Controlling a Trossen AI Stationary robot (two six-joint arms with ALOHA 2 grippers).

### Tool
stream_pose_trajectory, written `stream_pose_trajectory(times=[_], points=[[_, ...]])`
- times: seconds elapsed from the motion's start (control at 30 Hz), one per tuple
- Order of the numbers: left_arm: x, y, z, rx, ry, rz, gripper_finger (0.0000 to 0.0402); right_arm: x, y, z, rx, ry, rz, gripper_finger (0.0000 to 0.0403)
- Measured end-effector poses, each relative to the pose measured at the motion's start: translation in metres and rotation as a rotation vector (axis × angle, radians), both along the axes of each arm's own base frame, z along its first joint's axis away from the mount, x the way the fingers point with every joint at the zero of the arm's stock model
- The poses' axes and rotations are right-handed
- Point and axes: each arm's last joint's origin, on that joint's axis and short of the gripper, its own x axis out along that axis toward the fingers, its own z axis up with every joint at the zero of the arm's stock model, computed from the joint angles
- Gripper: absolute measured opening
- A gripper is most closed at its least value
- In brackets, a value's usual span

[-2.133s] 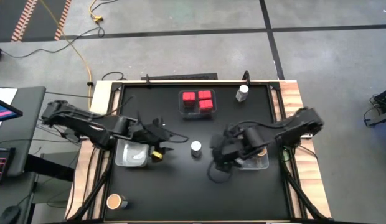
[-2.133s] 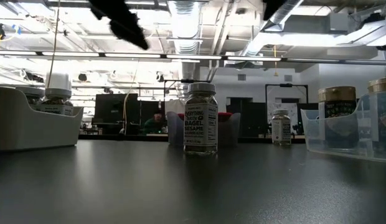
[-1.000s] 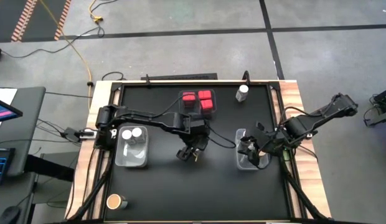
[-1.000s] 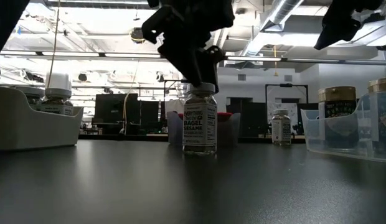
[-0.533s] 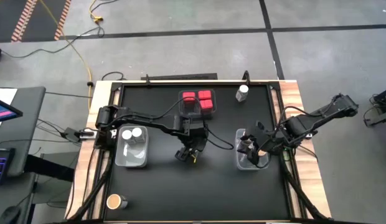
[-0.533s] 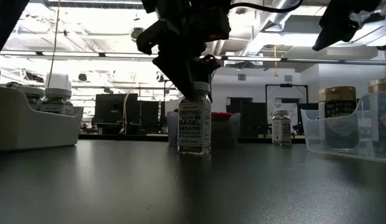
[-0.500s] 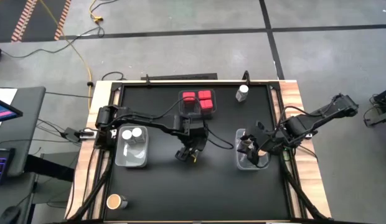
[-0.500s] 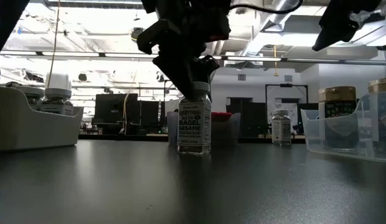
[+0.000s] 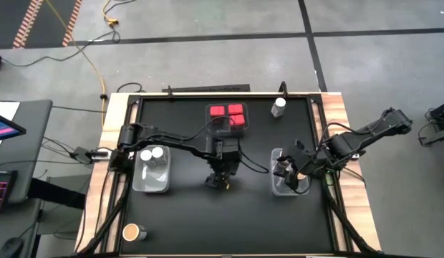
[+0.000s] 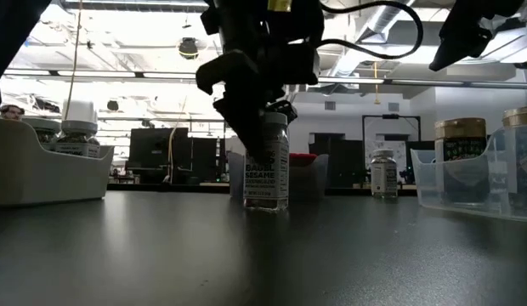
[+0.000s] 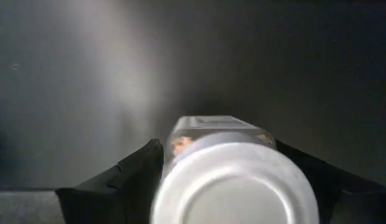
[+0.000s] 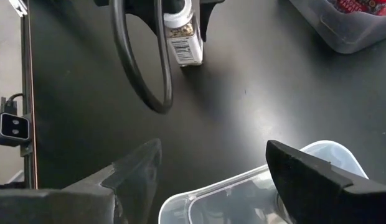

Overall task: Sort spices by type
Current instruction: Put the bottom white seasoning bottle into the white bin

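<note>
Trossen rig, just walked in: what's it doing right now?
Sorting spice jars into bins. The left tool is partly open around the white-capped sesame jar mid-table, jar standing on the surface. The right tool hovers open over the right bin. Two white-capped jars sit in the left bin; red-topped ones fill the rear bin.

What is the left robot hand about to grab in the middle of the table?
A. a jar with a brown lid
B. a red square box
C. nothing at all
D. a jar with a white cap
D. The left gripper is partly open around the white-capped jar standing mid-table; the left wrist view shows its round white cap between the two dark fingers.
</note>
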Motion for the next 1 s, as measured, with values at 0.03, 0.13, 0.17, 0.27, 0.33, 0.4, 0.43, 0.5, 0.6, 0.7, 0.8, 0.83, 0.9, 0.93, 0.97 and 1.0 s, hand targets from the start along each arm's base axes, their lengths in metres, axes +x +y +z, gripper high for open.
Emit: stream_pose_trajectory(times=[0.03, 0.13, 0.17, 0.27, 0.33, 0.4, 0.43, 0.5, 0.6, 0.7, 0.8, 0.83, 0.9, 0.93, 0.97, 1.0], points=[[0.000, 0.000, 0.001, -0.002, 0.000, 0.006, 0.0267, 0.000, 0.000, 0.000, 0.000, 0.000, 0.000, 0.0315], [0.000, 0.001, 0.001, -0.003, 0.003, 0.010, 0.0267, 0.000, 0.000, 0.000, 0.000, 0.000, 0.000, 0.0315], [0.000, 0.001, 0.000, -0.004, 0.004, 0.012, 0.0267, 0.000, 0.000, 0.000, 0.000, 0.001, -0.001, 0.0315], [0.000, 0.001, 0.001, -0.005, 0.004, 0.016, 0.0267, 0.000, -0.001, 0.000, -0.002, 0.003, -0.007, 0.0315], [-0.001, 0.001, 0.001, -0.006, 0.004, 0.018, 0.0267, 0.000, -0.001, 0.000, -0.002, 0.003, -0.007, 0.0315], [-0.002, 0.001, 0.006, -0.007, 0.001, 0.021, 0.0267, 0.000, -0.001, 0.000, -0.002, 0.003, -0.007, 0.0315], [0.000, 0.001, 0.009, -0.008, -0.012, 0.020, 0.0267, 0.000, -0.001, 0.000, -0.002, 0.003, -0.007, 0.0315], [0.002, 0.002, 0.016, -0.005, -0.033, 0.014, 0.0267, 0.000, -0.001, 0.000, -0.002, 0.003, -0.007, 0.0315], [0.002, 0.005, 0.018, -0.003, -0.033, 0.012, 0.0267, 0.000, -0.001, 0.000, -0.001, 0.003, -0.008, 0.0315], [0.001, 0.006, 0.017, -0.005, -0.017, 0.020, 0.0267, 0.000, -0.001, 0.000, 0.002, 0.003, -0.011, 0.0315], [0.000, 0.005, 0.016, -0.005, -0.010, 0.019, 0.0267, 0.000, -0.001, 0.000, 0.003, 0.002, -0.012, 0.0315], [0.000, 0.004, 0.015, -0.006, -0.008, 0.020, 0.0267, 0.000, -0.001, 0.000, 0.003, 0.002, -0.012, 0.0315], [0.000, 0.004, 0.015, -0.007, -0.008, 0.021, 0.0267, 0.000, -0.001, 0.000, 0.004, 0.001, -0.013, 0.0315], [0.001, 0.004, 0.012, -0.007, -0.004, 0.021, 0.0267, 0.000, -0.001, 0.000, 0.004, 0.001, -0.013, 0.0315], [0.002, 0.004, 0.010, -0.007, 0.001, 0.023, 0.0267, 0.000, -0.001, 0.000, 0.004, 0.000, -0.013, 0.0315], [0.002, 0.004, 0.008, -0.007, 0.007, 0.029, 0.0267, 0.000, -0.001, 0.000, 0.004, 0.000, -0.013, 0.0315]])
